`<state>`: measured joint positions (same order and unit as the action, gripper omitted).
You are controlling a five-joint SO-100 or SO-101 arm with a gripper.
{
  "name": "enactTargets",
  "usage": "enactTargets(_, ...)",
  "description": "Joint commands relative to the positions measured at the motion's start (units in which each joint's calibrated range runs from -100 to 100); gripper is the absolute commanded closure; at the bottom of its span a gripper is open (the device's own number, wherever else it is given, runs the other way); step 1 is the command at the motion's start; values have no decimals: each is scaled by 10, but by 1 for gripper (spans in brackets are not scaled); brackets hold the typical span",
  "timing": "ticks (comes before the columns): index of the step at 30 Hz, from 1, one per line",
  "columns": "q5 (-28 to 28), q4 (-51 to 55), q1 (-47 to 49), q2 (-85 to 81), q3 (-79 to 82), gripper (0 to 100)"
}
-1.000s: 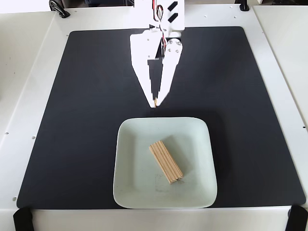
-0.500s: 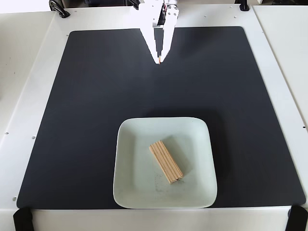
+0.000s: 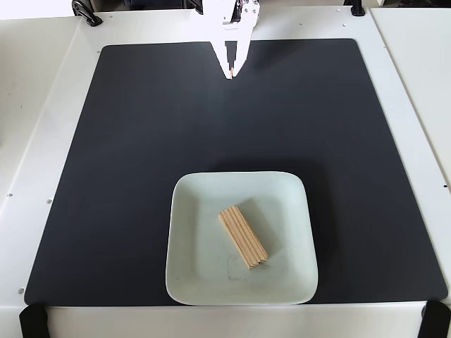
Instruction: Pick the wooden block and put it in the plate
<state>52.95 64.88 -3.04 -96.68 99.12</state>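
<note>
The wooden block (image 3: pixel 243 236), a light-tan grooved bar, lies diagonally inside the plate (image 3: pixel 194 282), near its middle. The plate is pale mint-white, square with rounded corners, and sits on the black mat near the front edge. A faint smudge shows inside it just below the block. My white gripper (image 3: pixel 231 72) is at the far top of the fixed view, well away from the plate, pointing down over the mat's back edge. Its fingers are together and hold nothing.
A large black mat (image 3: pixel 106 176) covers most of the white table (image 3: pixel 42 105). Black clamps sit at the table's front corners (image 3: pixel 32 320) and along its back edge (image 3: pixel 86 14).
</note>
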Motion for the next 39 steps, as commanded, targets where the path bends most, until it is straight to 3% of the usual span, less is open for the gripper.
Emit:
enactTargets(1, -1, 94, 5, -20, 4, 99)
enactTargets(4, -1, 139, 5, -19, 4, 99)
enactTargets(39, -1, 139, 2, -12, 4, 99)
